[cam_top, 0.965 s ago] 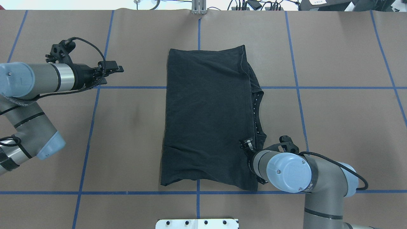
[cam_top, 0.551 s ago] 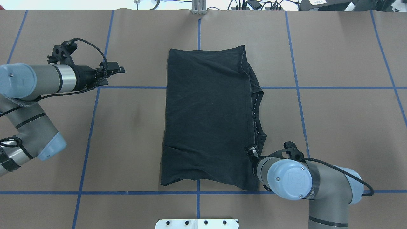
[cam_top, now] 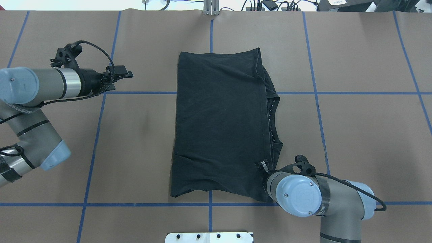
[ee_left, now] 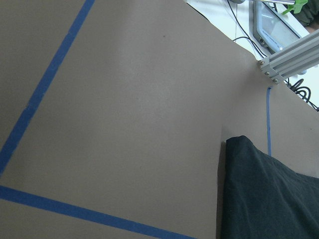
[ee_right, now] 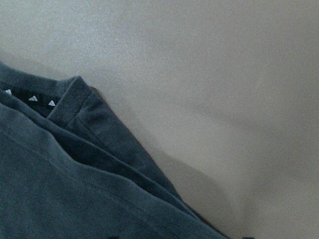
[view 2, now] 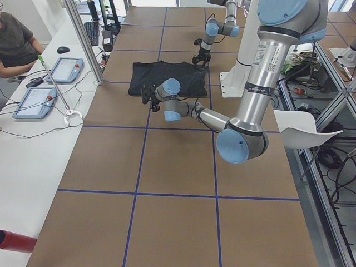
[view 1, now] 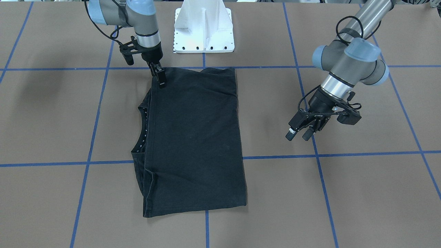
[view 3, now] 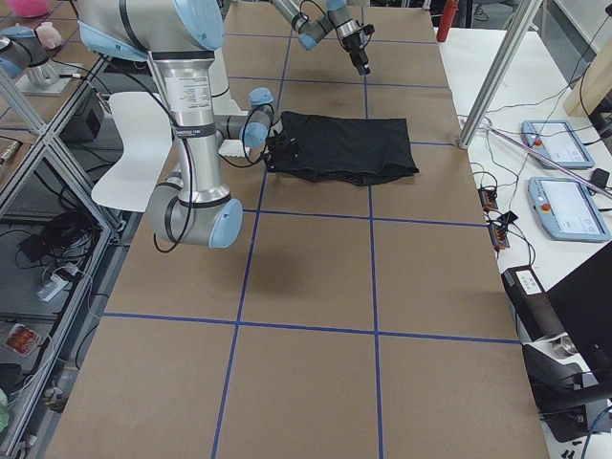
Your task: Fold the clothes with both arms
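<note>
The black T-shirt (view 1: 193, 137) lies folded into a tall rectangle in the middle of the table (cam_top: 354, 135). It also shows in the overhead view (cam_top: 219, 125). Its collar, with small white marks, peeks out at the right edge (cam_top: 274, 114); the logo is hidden. My right gripper (cam_top: 261, 165) stands low over the shirt's near right corner (view 1: 161, 82), apparently open and holding nothing. The right wrist view shows the collar and layered edge (ee_right: 75, 189) up close. My left gripper (view 1: 298, 135) is open and empty above bare table, well left of the shirt (cam_top: 126, 72).
The white pedestal (view 1: 203, 27) stands at the robot's side of the table, just in front of the shirt. Blue tape lines (cam_top: 337, 92) cross the brown table cover. A metal post (cam_top: 211, 8) stands at the far edge. Bare table lies on both sides of the shirt.
My right gripper has shifted a little toward the robot along the shirt's near right corner. The shirt has not moved. The left arm has barely moved.
</note>
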{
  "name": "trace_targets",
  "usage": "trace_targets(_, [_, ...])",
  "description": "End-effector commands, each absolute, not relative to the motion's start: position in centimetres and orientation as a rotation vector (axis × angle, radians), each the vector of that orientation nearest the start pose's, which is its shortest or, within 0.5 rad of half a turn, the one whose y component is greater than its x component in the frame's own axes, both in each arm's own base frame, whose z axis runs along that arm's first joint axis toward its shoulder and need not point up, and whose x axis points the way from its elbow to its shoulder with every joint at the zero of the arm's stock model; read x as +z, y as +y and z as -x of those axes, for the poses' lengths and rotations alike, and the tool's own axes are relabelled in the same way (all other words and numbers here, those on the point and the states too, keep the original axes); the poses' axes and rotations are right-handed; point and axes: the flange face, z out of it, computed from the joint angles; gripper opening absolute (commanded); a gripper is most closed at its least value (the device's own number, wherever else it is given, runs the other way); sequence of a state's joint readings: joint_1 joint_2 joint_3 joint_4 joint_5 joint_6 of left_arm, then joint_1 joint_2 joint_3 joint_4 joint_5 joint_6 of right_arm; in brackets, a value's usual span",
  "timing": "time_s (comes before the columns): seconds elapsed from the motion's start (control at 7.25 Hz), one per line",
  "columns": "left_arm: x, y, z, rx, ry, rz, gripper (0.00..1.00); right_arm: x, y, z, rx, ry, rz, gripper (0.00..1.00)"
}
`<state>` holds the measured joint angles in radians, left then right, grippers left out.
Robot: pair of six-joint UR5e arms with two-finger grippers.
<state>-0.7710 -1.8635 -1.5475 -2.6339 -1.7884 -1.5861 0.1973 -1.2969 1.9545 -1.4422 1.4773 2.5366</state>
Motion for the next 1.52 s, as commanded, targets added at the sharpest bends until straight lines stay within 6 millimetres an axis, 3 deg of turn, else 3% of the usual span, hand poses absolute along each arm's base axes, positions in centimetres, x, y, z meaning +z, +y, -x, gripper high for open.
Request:
trace_targets(0.0, [39.2,-51.1,-36.6,-0.519,1.317,-0.321,1.00,32.9,-25.9,52.6,1.147,-0.814,0.219,0.61])
trace_targets(0.28, [39.3,-51.0,-36.6,-0.520,1.316,-0.319,1.00,33.0,-26.0,52.6,1.149,-0.812,0.219,0.52])
trace_targets(0.55, [39.3,-51.1,-36.5,-0.520,1.316,-0.321,1.00,32.6,-26.2,52.6,1.151,-0.820,0.219,0.00])
trace_targets(0.97, [38.9,-50.9,-36.4,-0.518,1.323,-0.323,1.00,32.5,-26.2,52.5,1.142,-0.819,0.222,0.00])
trace_targets(1.38, [38.5,-50.9,-36.4,-0.535,1.335,-0.311,1.00,30.5,-27.3,50.4,1.138,-0.848,0.256,0.00])
